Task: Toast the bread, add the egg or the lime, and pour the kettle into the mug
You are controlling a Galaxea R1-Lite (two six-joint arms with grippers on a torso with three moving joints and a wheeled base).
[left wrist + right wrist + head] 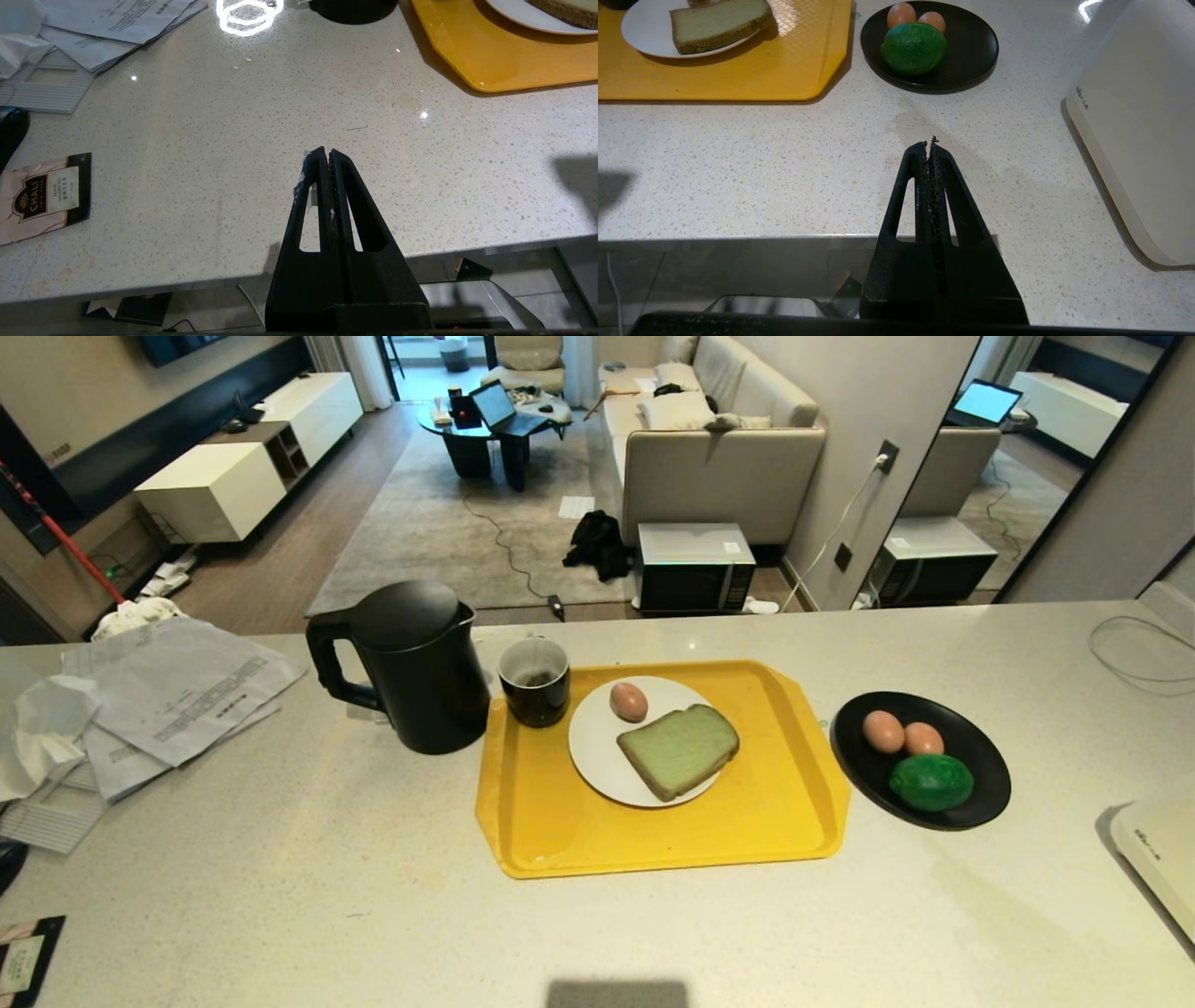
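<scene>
The bread (679, 750) is laid on a white plate (597, 756) with one egg (628, 702) beside it, on a yellow tray (653, 840) at the middle of the counter (373, 896). The mug (534, 681) is set in the tray's far left corner, and the kettle (411, 665) is stood on the counter just left of it. Two more eggs (902, 735) and the lime (931, 781) are kept in a black dish (985, 784) right of the tray. The left gripper (328, 156) and right gripper (929, 148) are held clenched and empty at the counter's near edge.
</scene>
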